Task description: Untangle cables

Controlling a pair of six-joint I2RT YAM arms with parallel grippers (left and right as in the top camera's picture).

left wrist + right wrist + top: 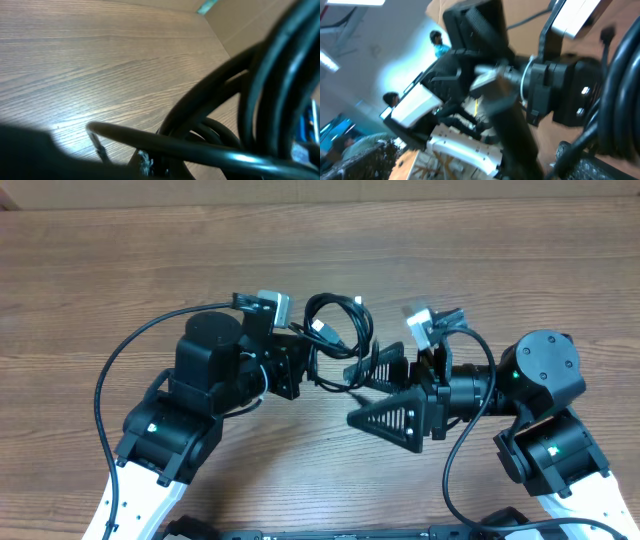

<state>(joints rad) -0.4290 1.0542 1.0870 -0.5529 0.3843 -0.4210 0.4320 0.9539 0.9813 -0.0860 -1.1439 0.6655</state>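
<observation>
Seen from above, a wood-grain worktop [150,260] carries a left arm [200,380] and a right arm [540,390]. Both reach in from the bottom edge and face each other near the middle. Between them lies a small tangle of thin black cables [338,330], looped over one another. A silver-tipped plug [320,328] shows inside the loops. The tangle sits slightly above the line between the two claws, closer to the left one.

The left claw [300,368] is a black block right against the left side of the loops, and one strand runs down along its front. No view shows whether its fingers are closed on a cable, so I cannot tell. The left wrist camera is filled with blurred black cables [260,100] very close to the lens. They curve across the right half, with bare worktop [100,60] behind them.

The right claw [352,398] has its two triangular fingers spread wide apart. The upper finger points at the lower right edge of the tangle, near a loop; whether it touches cannot be told. The lower finger lies over bare wood.

The right wrist camera, heavily blurred, looks across at the left arm [485,90]. Dark curved strands [620,75] cross the right edge, too blurred to say which cord they are.
</observation>
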